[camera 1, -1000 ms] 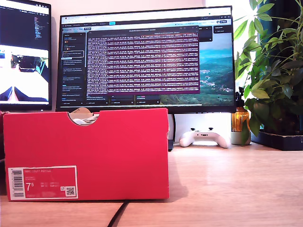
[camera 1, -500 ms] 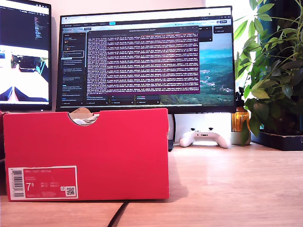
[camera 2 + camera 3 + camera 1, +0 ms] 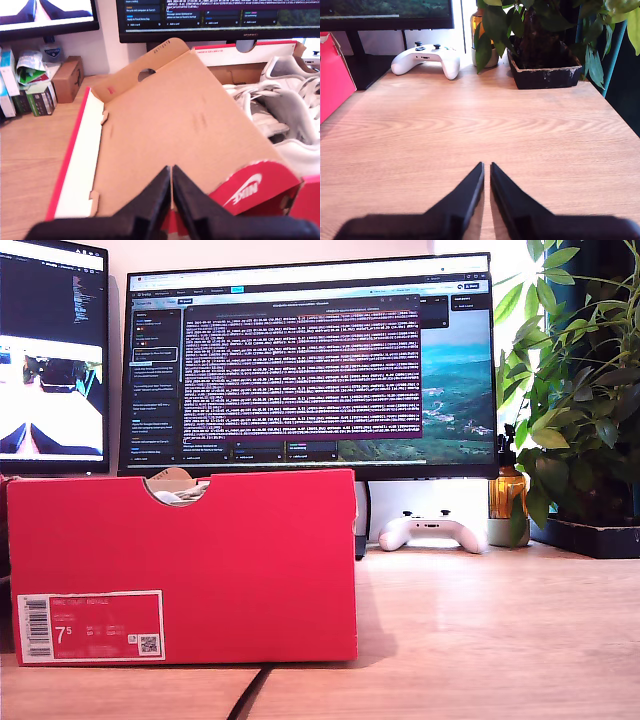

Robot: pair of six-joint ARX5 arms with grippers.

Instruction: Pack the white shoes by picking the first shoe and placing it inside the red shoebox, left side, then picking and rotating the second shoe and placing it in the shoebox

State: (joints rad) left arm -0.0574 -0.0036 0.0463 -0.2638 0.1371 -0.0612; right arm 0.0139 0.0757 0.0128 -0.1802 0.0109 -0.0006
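Wooden desk (image 3: 480, 630), monitors behind. Red shoebox (image 3: 180, 565) stands at the exterior view's left; white shoes (image 3: 280, 115) lie inside (apparently both, partly cropped), beside its raised cardboard lid (image 3: 180, 130). My first gripper (image 3: 171, 186) hovers over the lid, jaws nearly closed, empty. My second gripper (image 3: 486, 181) likewise, above bare desk; white game controller (image 3: 426, 59) far off.

The white shoes (image 3: 280, 110), seemingly both boxed, run off the frame edge.

The red shoebox (image 3: 200, 560) carries a white barcode label (image 3: 90, 625) near the exterior view's lower left, reading "7.5". In the first wrist view, a red box flap (image 3: 255, 187) shows "NIKE" and a swoosh, upside down.
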